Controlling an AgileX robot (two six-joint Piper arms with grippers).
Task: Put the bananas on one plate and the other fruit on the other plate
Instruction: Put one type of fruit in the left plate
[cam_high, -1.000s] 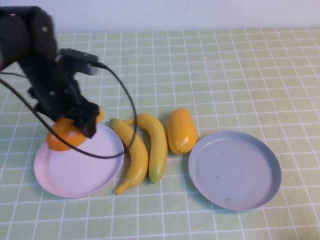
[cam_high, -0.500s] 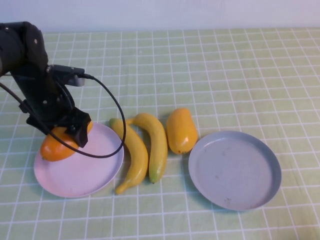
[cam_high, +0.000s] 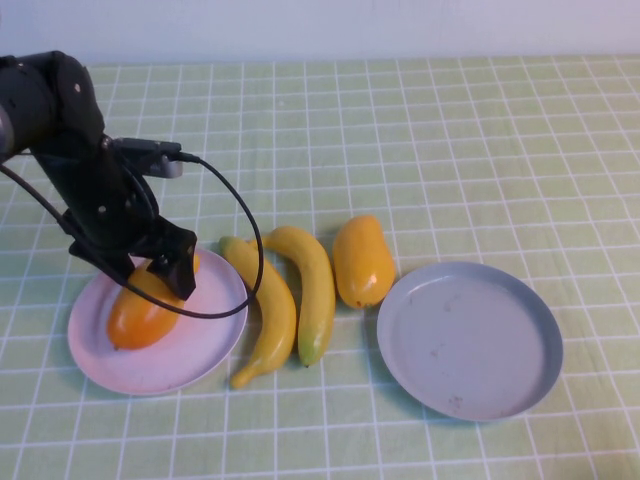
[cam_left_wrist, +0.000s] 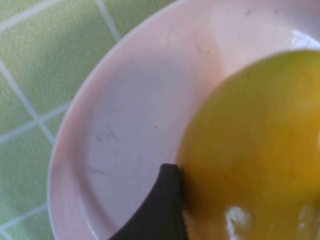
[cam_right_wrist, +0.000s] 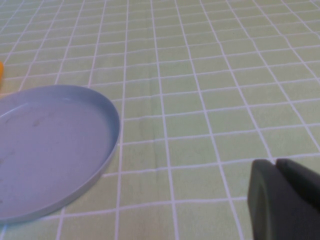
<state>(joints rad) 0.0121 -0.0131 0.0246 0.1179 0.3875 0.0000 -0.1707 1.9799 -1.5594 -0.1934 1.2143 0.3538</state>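
My left gripper (cam_high: 170, 272) is open around one orange mango-like fruit (cam_high: 138, 314), which rests tilted on the pale pink plate (cam_high: 150, 380). In the left wrist view the fruit (cam_left_wrist: 255, 145) fills the lower right of the frame over the pink plate (cam_left_wrist: 130, 120), with one dark finger (cam_left_wrist: 161, 210) against its side. Two yellow bananas (cam_high: 270, 312) (cam_high: 314, 285) lie side by side on the cloth between the plates. The second orange fruit (cam_high: 362, 262) lies next to them, beside the empty grey-blue plate (cam_high: 470, 340). My right gripper (cam_right_wrist: 286, 172) is shut and empty above the cloth beside the grey-blue plate (cam_right_wrist: 45, 150); it is out of the high view.
The table is covered with a green checked cloth (cam_high: 450, 150). The left arm's black cable (cam_high: 240, 215) loops over the pink plate's right edge and the nearer banana.
My left gripper has moved down with the orange fruit, onto the pink plate. The fruit now rests on the plate.
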